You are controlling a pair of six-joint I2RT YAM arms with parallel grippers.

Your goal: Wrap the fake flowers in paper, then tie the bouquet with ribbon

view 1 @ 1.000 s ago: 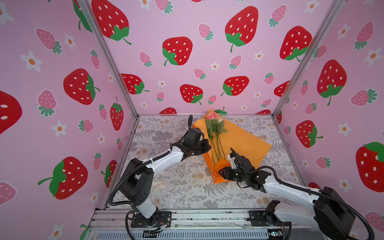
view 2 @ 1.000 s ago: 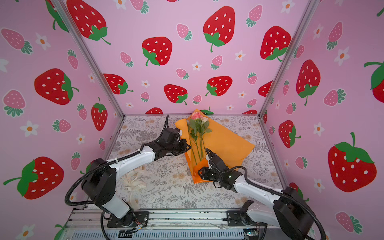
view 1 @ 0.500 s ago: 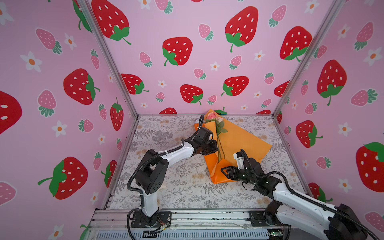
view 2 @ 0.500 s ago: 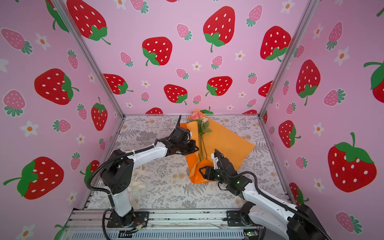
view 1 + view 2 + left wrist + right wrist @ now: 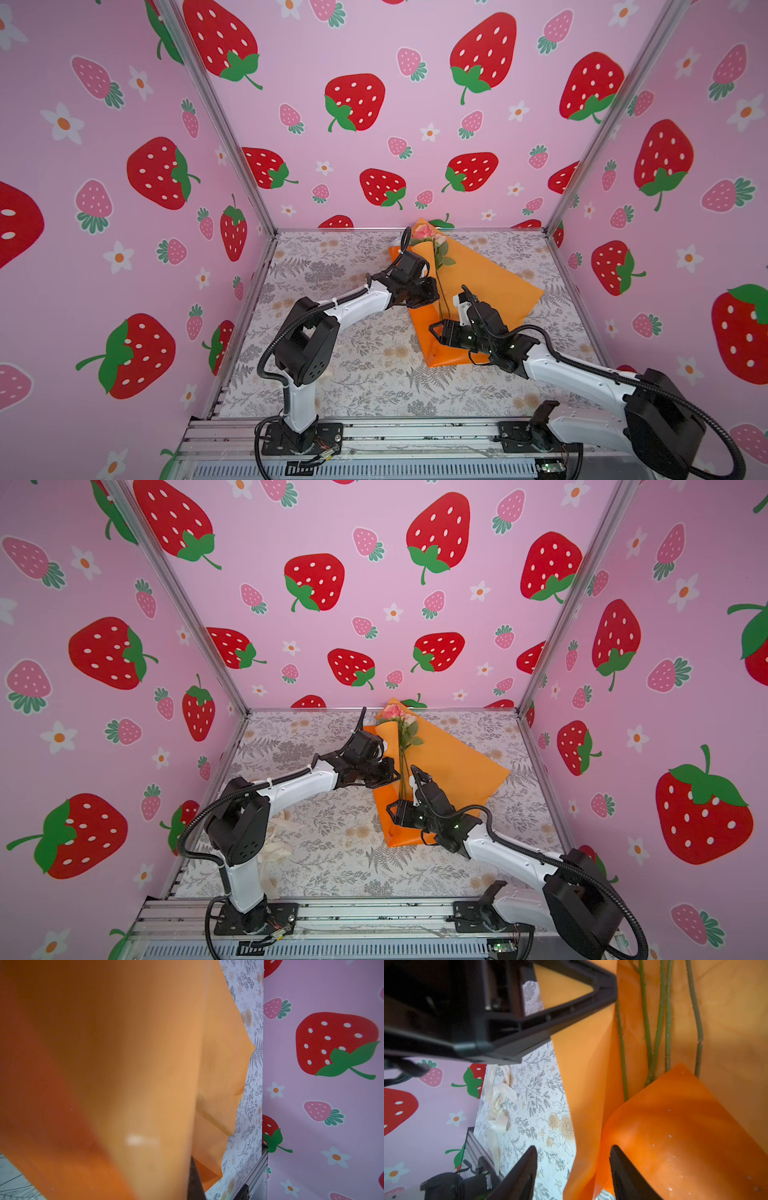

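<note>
Pink strawberry-print walls enclose a floral-patterned worktop (image 5: pixel 357 345).

1. Left jaws: you will find them together, clamped on the left flap of the orange wrapping paper (image 5: pixel 490 282). That flap stands raised off the worktop and curls over toward the stems. It fills most of the left wrist view, so you cannot see the exact grip point.
2. Right jaws: these stand apart at the lower end of the stems. In the right wrist view the fingers (image 5: pixel 525 1167) sit on either side of a paper fold and do not pinch it.
3. Locate the bouquet of fake flowers (image 5: pixel 439 270) lying on the paper. Its heads point toward the back wall, and its stems run down toward the right jaws. The stem ends pass under a folded-up lower corner of the paper.
4. Note the cream ribbon (image 5: pixel 274 850) lying loose on the worktop beside the left arm's base, well apart from the paper.
</note>
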